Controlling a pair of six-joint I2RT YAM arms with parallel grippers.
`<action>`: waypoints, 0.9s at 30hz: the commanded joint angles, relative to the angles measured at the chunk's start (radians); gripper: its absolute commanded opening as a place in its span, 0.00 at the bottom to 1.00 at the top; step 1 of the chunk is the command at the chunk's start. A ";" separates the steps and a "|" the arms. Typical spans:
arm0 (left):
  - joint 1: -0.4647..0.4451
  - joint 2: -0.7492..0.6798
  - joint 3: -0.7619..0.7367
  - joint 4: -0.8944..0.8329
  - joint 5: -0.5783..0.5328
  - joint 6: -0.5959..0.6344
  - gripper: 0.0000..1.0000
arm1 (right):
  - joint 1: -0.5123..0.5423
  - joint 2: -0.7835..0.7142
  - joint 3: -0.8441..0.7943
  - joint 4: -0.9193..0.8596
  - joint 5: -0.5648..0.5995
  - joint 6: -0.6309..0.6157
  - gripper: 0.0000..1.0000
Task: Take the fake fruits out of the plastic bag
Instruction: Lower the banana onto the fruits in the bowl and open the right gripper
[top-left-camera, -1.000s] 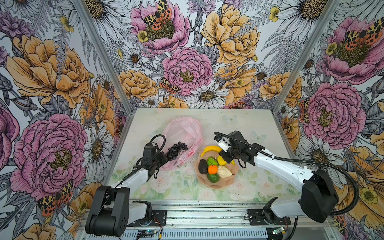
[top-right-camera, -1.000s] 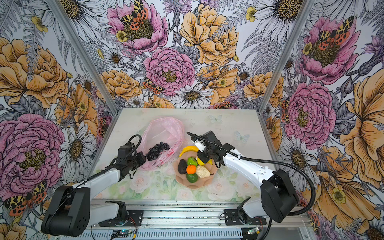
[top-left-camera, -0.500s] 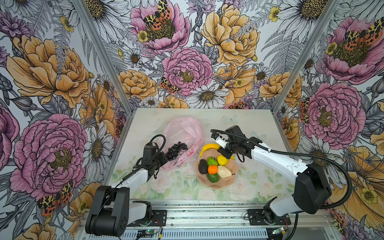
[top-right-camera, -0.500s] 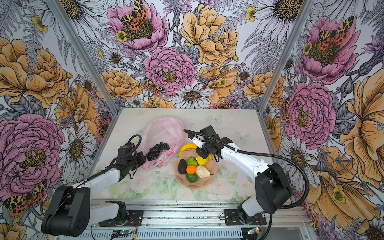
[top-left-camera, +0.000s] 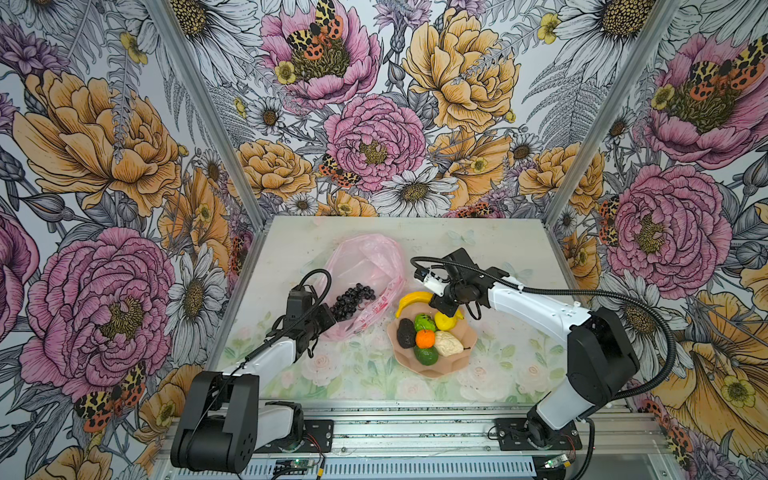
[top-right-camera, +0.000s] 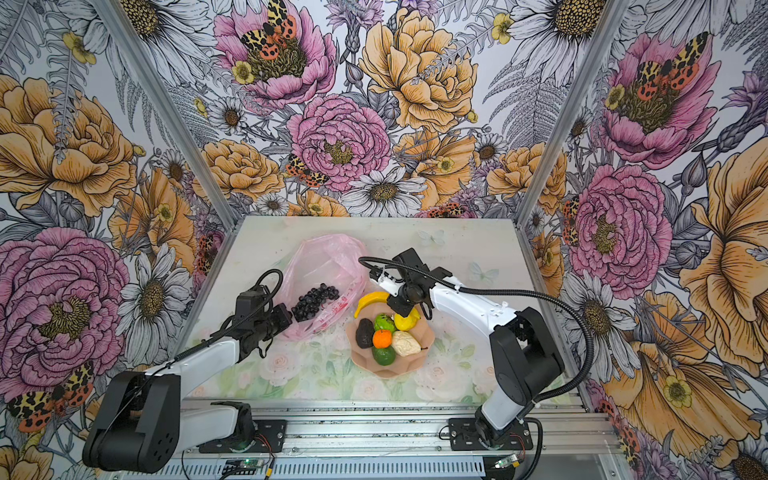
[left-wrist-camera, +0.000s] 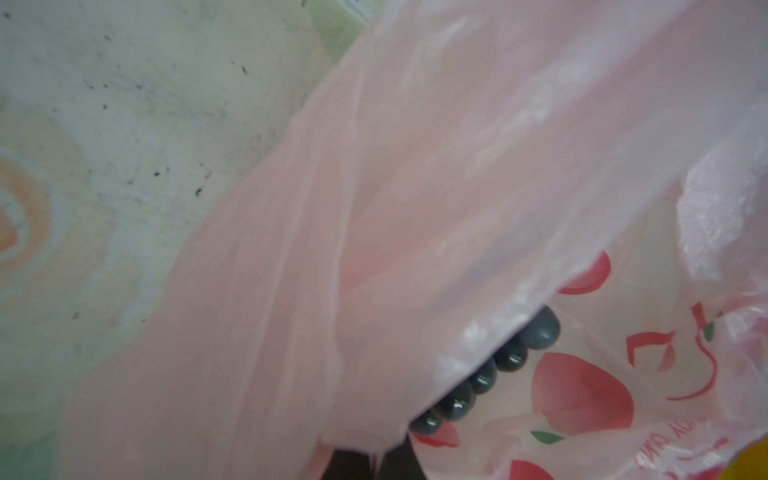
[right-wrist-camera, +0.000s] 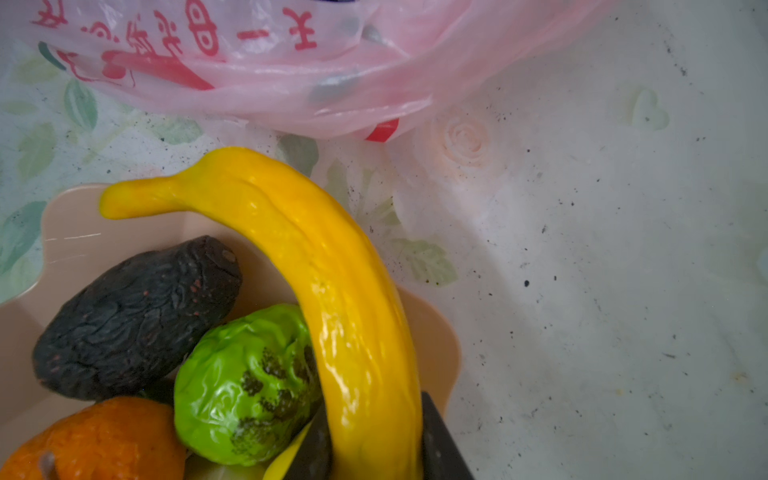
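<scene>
Right claw (right-wrist-camera: 374, 444) clamping banana (right-wrist-camera: 324, 266), crosswise over bowl rim (right-wrist-camera: 75, 232), stem toward bag (right-wrist-camera: 332, 91)

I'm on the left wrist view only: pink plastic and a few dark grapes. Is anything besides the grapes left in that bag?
Observer: In both top views only the grape bunch shows in the plastic bag.
Operator: Where are the others?
Observer: The orange, lemon and four more sit in the peach bowl, right of the bag.
Operator: And the banana?
Observer: The right end effector is shut on the banana, whose stem end reaches over the bowl's rim.
</scene>
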 joint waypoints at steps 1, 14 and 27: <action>0.000 0.003 0.005 0.021 -0.010 -0.003 0.00 | 0.005 0.018 0.032 -0.021 -0.006 -0.019 0.18; -0.001 0.006 0.007 0.020 -0.010 -0.001 0.00 | 0.008 0.035 0.044 -0.066 -0.007 -0.017 0.19; -0.001 0.007 0.007 0.021 -0.010 -0.001 0.00 | 0.012 0.028 0.064 -0.065 0.023 -0.018 0.44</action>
